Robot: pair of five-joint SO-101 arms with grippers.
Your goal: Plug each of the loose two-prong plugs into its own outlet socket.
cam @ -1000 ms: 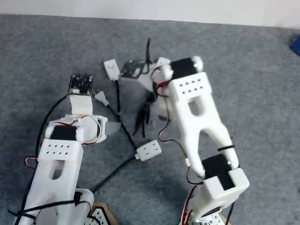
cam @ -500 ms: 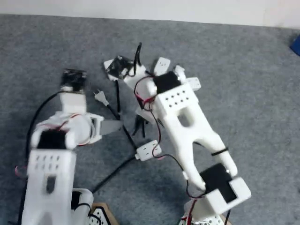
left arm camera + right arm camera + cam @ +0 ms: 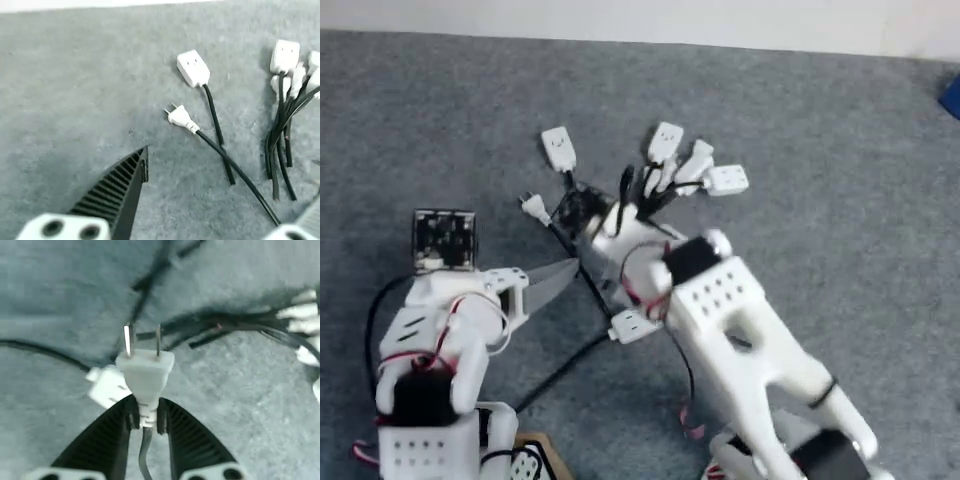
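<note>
One plug [image 3: 145, 372] is pinched in the right gripper [image 3: 146, 415], prongs forward; insertion comes next, needing alignment with the socket [image 3: 106, 386] seemingly just behind.

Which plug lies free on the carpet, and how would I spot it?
On the grey carpet, find the bunch of sockets at the far side, then the single socket block to its left. Just nearer the arms lies the free plug on a black cord. Unlike the blocks, it is small and shows two bare metal prongs.

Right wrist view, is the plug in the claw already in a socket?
No, the claw holds the plug with both prongs bare.
</note>
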